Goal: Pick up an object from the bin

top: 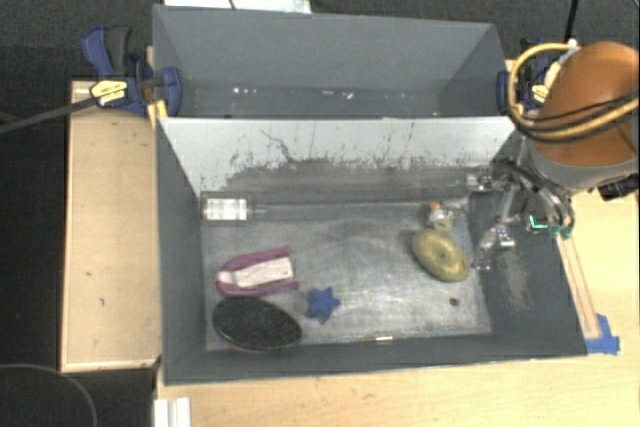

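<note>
My gripper [497,220] is low at the right side of the bin, close against the right wall. Just to its left lies an olive-green rounded lump [440,255] on the bin floor, beside the gripper rather than under it. A small orange-and-pale piece [437,213] sits a little behind the lump, near the back wall. I see nothing held in the gripper.
At the front left lie a black oval disc [256,324], a pink and purple packet [258,272] and a small blue star shape [321,303]. A clear little bottle [225,209] rests at the back left. The arm with its orange cover hangs over the right rim.
</note>
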Tool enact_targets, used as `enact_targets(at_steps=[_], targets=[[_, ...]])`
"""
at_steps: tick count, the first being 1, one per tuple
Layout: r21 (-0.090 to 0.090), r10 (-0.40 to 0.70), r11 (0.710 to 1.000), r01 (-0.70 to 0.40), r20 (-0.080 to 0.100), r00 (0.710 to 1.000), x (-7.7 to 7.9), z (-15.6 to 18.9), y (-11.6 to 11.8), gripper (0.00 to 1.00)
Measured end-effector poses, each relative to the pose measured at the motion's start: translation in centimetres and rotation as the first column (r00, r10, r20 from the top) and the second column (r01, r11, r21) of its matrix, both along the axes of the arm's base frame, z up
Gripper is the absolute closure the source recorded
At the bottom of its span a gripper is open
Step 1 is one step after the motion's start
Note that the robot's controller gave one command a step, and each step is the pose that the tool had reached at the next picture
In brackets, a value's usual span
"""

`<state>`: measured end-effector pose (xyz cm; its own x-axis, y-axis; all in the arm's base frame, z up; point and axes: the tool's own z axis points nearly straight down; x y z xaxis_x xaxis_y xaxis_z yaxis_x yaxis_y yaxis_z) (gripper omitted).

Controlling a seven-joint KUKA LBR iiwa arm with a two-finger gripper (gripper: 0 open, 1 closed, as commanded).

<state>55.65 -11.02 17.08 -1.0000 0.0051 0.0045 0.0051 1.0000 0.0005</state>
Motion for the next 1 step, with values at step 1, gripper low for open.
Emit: enact_targets(at_steps=[1], targets=[[0.000,0.036,0.999,-0.036,0.007,0.999,0.60,-7.88,-0.66,0.00]])
